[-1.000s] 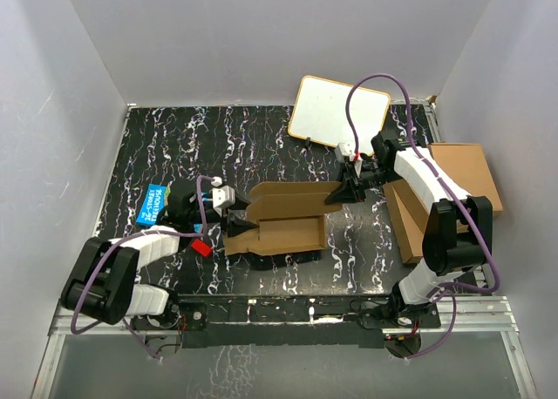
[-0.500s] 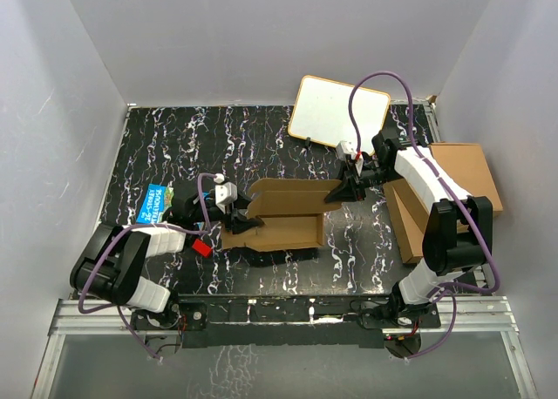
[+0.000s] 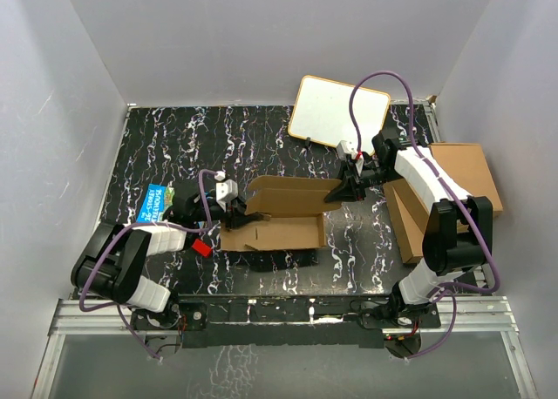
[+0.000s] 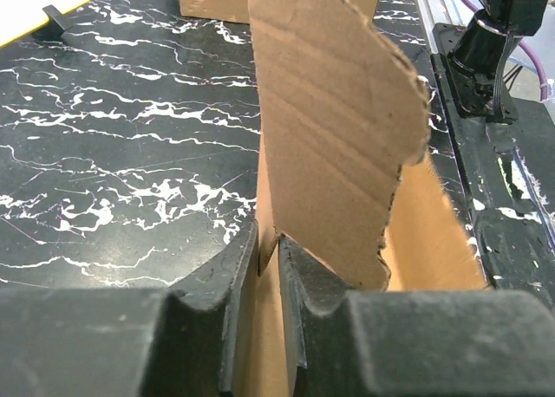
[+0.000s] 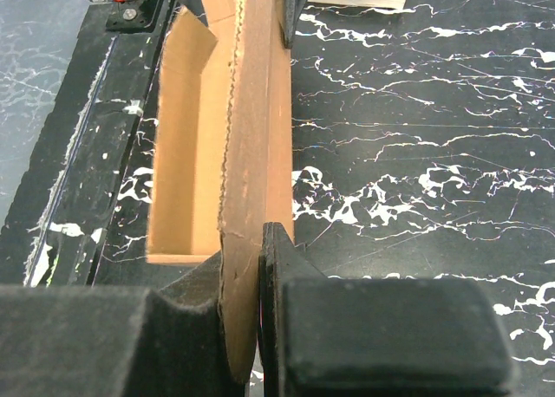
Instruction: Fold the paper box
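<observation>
Left gripper [image 4: 267, 241] first: its two dark fingers [image 4: 232, 284] sit close together with a thin edge of brown cardboard pinched in the narrow gap, so it is clamped on the paper box [image 3: 279, 232] at that box's left end. Just above the fingers a ragged, notched flap rises upright and leans a little to the right. Over to the right gripper [image 5: 247, 258]: jaws squeezed tight on the end of a long cardboard wall that stands on edge and runs straight away from the wrist camera, with the box's shallow trough lying just left of it. From above, the box lies on the black marbled table [image 3: 174, 146], around the middle and toward the near edge, stretched between the two grippers, its back wall raised and its floor flat. A small red object [image 3: 201, 247] lies just beside the box's left end, near the left arm. A blue book [image 3: 155, 203] sits close to the table's left edge. A white board [image 3: 340, 111] leans at the far edge, and a pile of bigger cardboard boxes [image 3: 471, 168] rests at the right edge, behind the right arm.
</observation>
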Tool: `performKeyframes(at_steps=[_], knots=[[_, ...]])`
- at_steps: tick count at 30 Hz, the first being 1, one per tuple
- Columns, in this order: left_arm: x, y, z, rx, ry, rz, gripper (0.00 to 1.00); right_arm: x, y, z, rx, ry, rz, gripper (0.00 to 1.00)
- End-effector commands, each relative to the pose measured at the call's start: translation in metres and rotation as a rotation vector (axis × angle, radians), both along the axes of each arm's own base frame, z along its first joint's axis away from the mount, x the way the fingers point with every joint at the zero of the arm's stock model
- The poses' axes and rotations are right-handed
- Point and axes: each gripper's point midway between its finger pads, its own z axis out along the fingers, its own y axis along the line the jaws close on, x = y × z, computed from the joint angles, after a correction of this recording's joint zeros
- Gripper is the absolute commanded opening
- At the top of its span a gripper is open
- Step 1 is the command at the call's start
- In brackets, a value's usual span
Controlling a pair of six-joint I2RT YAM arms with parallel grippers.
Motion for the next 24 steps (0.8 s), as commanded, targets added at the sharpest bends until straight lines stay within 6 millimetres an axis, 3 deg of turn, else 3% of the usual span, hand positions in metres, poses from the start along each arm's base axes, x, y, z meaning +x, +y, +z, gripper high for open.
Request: performKeyframes(at_steps=[1, 3, 9, 13, 16, 24], knots=[[0.003, -0.004, 0.010, -0.010, -0.025, -0.025, 0.09, 0.006, 0.009, 0.021, 0.085, -0.077, 0.021, 0.08], [0.003, -0.004, 0.010, -0.011, -0.025, -0.025, 0.00, 0.006, 0.009, 0.021, 0.084, -0.078, 0.021, 0.08], [0.008, -0.003, 0.011, -0.006, -0.019, 0.008, 0.01, 0.005, 0.008, 0.016, 0.070, -0.074, 0.023, 0.08], [0.017, 0.002, 0.010, 0.030, 0.009, 0.090, 0.31, 0.004, 0.005, 0.009, 0.047, -0.070, 0.019, 0.08], [0.026, 0.012, 0.013, 0.069, -0.006, 0.183, 0.46, 0.005, 0.003, 0.005, 0.035, -0.066, 0.014, 0.08], [0.047, 0.055, 0.016, 0.187, 0.108, 0.527, 0.52, 0.009, -0.005, -0.010, 0.021, -0.030, -0.025, 0.08]])
